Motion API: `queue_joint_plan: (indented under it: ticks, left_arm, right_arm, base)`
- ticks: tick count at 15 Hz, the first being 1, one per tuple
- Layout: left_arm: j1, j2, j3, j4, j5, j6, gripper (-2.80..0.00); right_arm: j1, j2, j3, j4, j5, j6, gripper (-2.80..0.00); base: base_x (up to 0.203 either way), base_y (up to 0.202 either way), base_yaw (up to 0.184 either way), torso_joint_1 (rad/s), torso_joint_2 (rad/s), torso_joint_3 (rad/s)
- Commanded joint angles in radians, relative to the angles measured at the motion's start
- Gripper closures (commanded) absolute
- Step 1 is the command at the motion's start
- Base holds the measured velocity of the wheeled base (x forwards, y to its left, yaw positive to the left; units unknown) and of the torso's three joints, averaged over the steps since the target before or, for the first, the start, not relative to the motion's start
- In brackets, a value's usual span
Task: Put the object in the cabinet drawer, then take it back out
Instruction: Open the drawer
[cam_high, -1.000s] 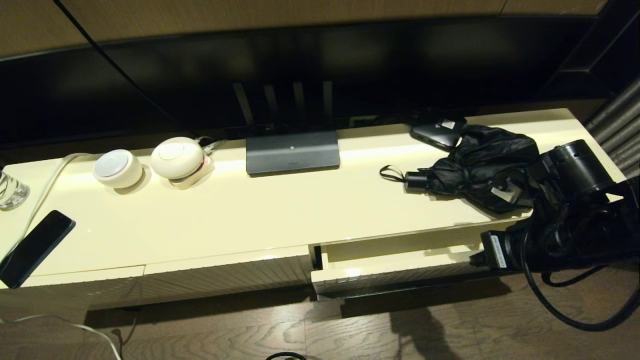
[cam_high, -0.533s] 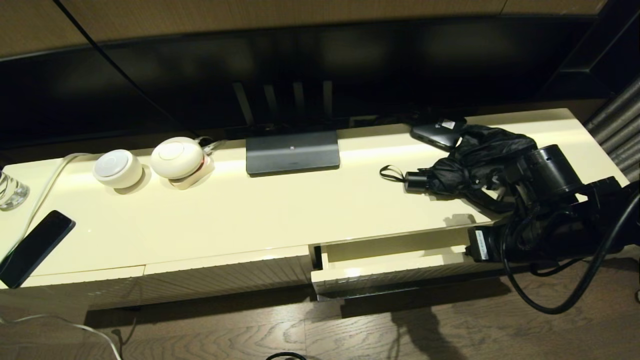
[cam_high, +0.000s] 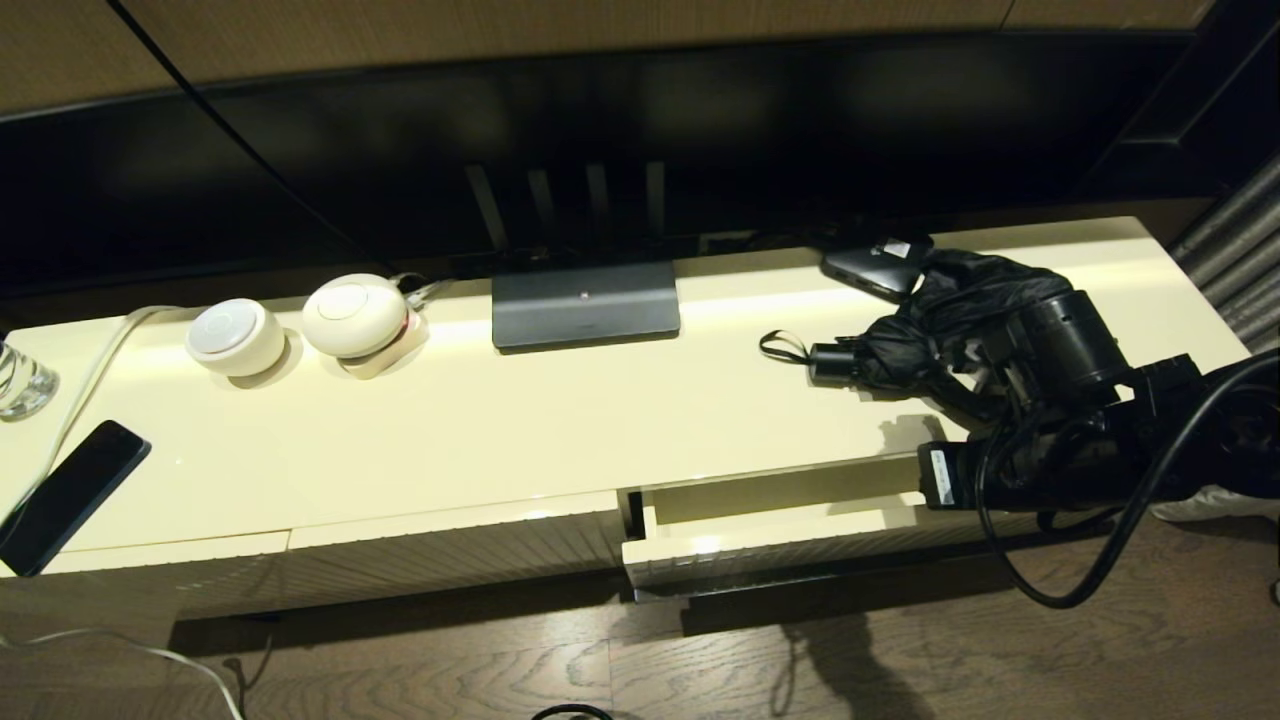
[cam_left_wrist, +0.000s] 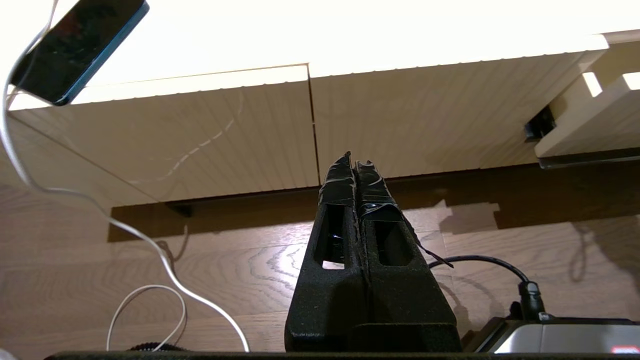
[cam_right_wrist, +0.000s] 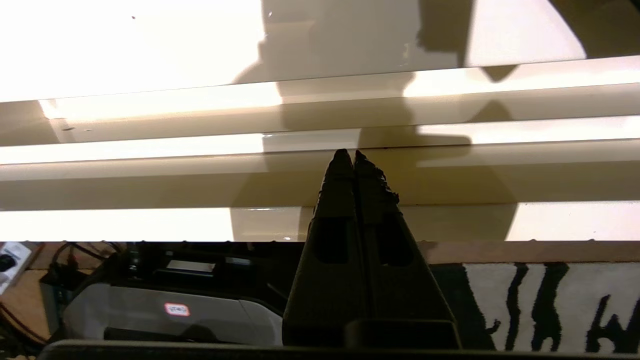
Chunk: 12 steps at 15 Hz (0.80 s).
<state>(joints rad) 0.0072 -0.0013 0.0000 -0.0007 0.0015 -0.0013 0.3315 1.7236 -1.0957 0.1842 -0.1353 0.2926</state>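
Cream counter (cam_high: 500, 430) carries one bunchy black umbrella (cam_high: 940, 330) behind one part-open ribbed drawer (cam_high: 780, 535); both tools, left tool (cam_left_wrist: 355, 162) and right tool (cam_right_wrist: 349, 159), pressed together.

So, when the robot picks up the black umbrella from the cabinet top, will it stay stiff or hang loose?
Probably partly loose: the umbrella has bunchy, unstrapped fabric that would likely sag or shift. Its short handle looks rigid, so gripping there may hold better. The thin wrist loop would likely dangle and might catch on the drawer edge.
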Motion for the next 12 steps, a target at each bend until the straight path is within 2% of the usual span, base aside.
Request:
queue_joint_plan:
  ticks: [1,12]
  left_arm:
    - [0.000,0.001,0.003,0.000,0.000,0.000,0.00]
    - [0.000,0.001,0.003,0.001,0.000,0.000,0.00]
  right_arm:
    - [0.000,0.005,0.000,0.000,-0.020,-0.010,0.00]
    - [0.008,0.048,0.047,0.003,-0.021,-0.010,0.00]
  base:
    - [0.000,0.000,0.000,0.000,0.00,0.000]
    - [0.000,0.000,0.000,0.000,0.00,0.000]
